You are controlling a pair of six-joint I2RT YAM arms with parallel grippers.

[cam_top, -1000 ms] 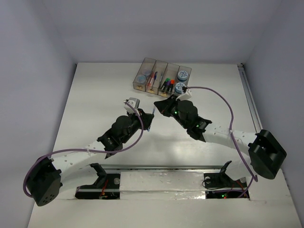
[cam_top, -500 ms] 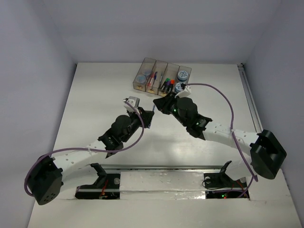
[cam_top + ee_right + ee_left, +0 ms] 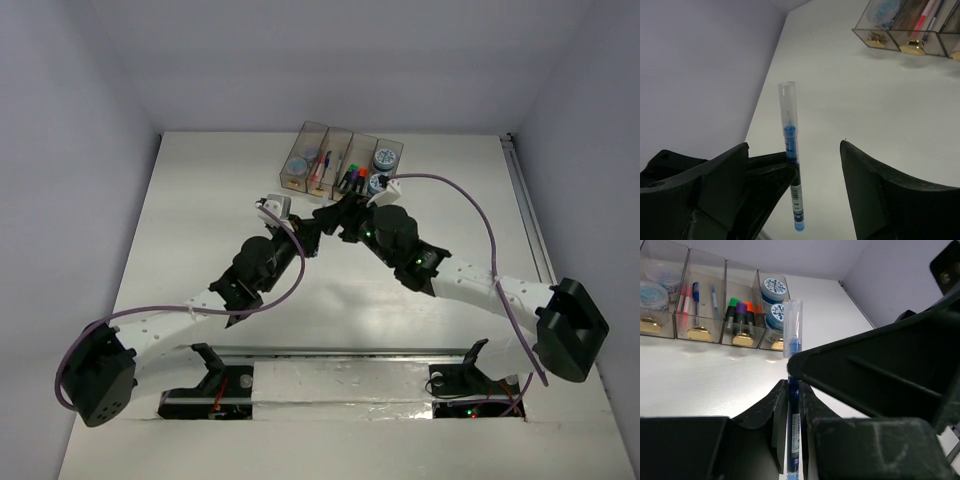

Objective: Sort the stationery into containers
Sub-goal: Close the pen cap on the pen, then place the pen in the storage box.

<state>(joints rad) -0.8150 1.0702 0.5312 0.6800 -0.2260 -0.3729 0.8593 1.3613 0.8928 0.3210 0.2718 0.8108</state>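
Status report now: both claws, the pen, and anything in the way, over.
Left claw shut on blue pen. Right claw open, straddling the pen. Bins ahead, pen not yet in.

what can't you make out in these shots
- Top view: blue pen hidden where left gripper and right gripper meet.
- Right wrist view: containers cut off by top and right edges.
- Both wrist views: print on the pen's label too small to read.
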